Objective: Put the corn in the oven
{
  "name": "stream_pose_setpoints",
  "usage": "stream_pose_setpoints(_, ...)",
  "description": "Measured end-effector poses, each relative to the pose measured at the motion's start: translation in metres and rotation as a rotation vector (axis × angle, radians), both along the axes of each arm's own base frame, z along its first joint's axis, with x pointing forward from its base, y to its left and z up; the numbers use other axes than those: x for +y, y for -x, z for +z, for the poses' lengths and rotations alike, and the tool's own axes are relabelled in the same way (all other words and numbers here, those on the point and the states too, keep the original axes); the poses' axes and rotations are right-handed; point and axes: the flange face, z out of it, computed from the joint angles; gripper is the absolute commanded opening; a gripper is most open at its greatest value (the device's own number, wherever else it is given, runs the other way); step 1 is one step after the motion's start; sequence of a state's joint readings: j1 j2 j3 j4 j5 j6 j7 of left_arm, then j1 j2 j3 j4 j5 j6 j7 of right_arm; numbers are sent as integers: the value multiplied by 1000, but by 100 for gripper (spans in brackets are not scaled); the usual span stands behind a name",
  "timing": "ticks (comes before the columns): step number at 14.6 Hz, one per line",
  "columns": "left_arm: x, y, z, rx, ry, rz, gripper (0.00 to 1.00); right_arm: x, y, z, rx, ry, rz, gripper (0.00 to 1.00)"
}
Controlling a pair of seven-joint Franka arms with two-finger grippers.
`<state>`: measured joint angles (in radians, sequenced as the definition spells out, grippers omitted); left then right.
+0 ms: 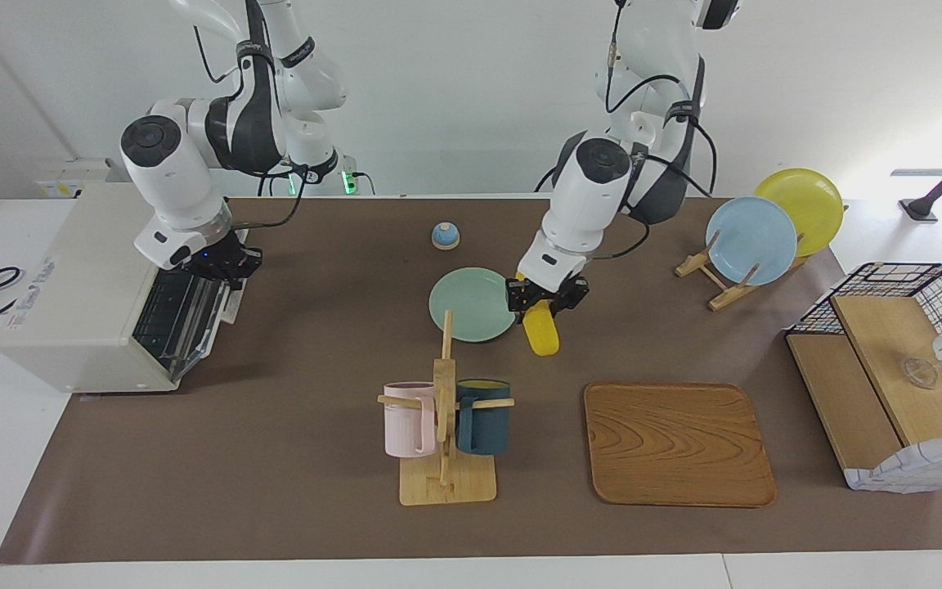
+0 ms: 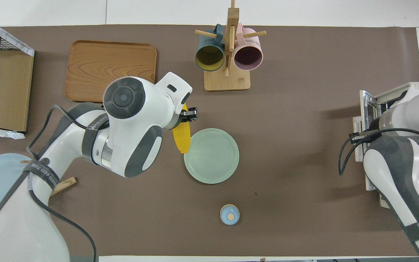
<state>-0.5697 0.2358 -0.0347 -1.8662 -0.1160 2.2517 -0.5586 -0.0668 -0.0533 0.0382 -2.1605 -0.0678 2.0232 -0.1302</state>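
Note:
The corn [image 1: 542,334] is a yellow cob held at its upper end by my left gripper [image 1: 545,304], which is shut on it. It hangs tilted, low over the table, right beside the pale green plate [image 1: 464,307]. In the overhead view the corn [image 2: 181,140] shows at the rim of that plate [image 2: 211,156], under the left gripper [image 2: 188,115]. The off-white oven [image 1: 78,286] stands at the right arm's end of the table. My right gripper [image 1: 222,266] is at the top edge of its dark glass door [image 1: 177,315], by the handle.
A wooden mug rack [image 1: 444,458] with a pink and a dark teal mug stands farther from the robots than the plate. A wooden tray [image 1: 675,442] lies beside it. A small blue bell [image 1: 445,236], a plate stand [image 1: 753,241] and a wire basket [image 1: 896,352] are also here.

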Motion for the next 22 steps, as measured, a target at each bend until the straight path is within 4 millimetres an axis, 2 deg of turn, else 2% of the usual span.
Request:
stream_pose_setpoints(2, -19, 25, -20, -11, 5, -31, 0, 8, 0, -16, -3, -20, -1, 0)
stream_pose_setpoints(6, -48, 53, -45, -11, 3, -79, 0, 25, 3, -53, -21, -27, -18, 0)
stream_pose_setpoints(10, -68, 73, -83, 21, -20, -96, 0, 31, 8, -81, -45, -30, -27, 0)
stream_pose_setpoints(13, -74, 88, -103, 14, -19, -103, 2, 33, 15, -95, -55, -32, -27, 0)
stream_pose_setpoints(14, -73, 90, -106, 14, -20, -104, 30, 33, 16, -98, -55, -32, -27, 0)
stream_pose_setpoints(16, -72, 89, -106, 12, -19, -101, 94, 33, 18, -103, -52, -33, -27, 0)
stream_pose_setpoints(17, -71, 89, -107, 13, -21, -100, 100, 33, 19, -107, -52, -33, -27, 0)
stream_pose_setpoints(19, -70, 90, -108, 15, -23, -100, 100, 33, 22, -116, -40, -33, -26, 0)
stream_pose_setpoints(22, -69, 89, -104, 13, -22, -98, 100, 36, 23, -118, -35, -33, -19, 0)
